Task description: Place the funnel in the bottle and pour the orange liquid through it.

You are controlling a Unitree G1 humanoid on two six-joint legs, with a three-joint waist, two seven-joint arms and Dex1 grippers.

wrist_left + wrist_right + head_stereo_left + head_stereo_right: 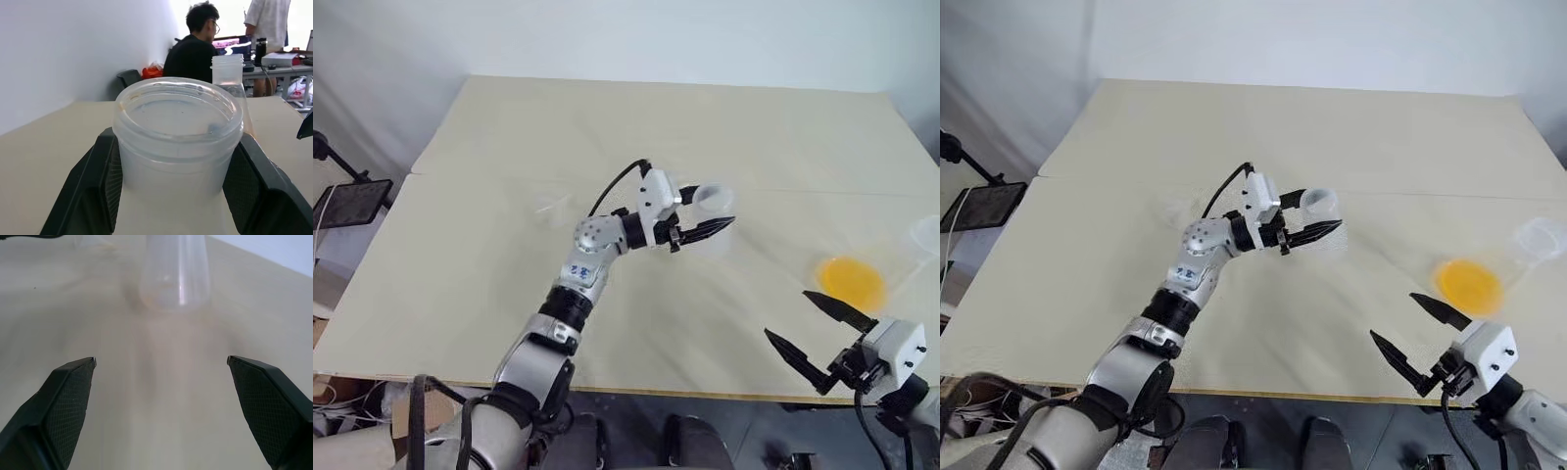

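Bright even light, soft shadows, right wrist view blurred

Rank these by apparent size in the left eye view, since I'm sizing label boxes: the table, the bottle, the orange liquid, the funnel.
1. table
2-3. bottle and orange liquid: look about alike, left unranked
4. funnel, faint and smallest

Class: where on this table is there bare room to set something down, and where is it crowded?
Bare: the far half of the table, behind the bottle and funnel; also the near left corner, before the funnel. Crowded: the right side, with the flask of orange liquid and the open right gripper; the middle, where the left gripper clasps the bottle.
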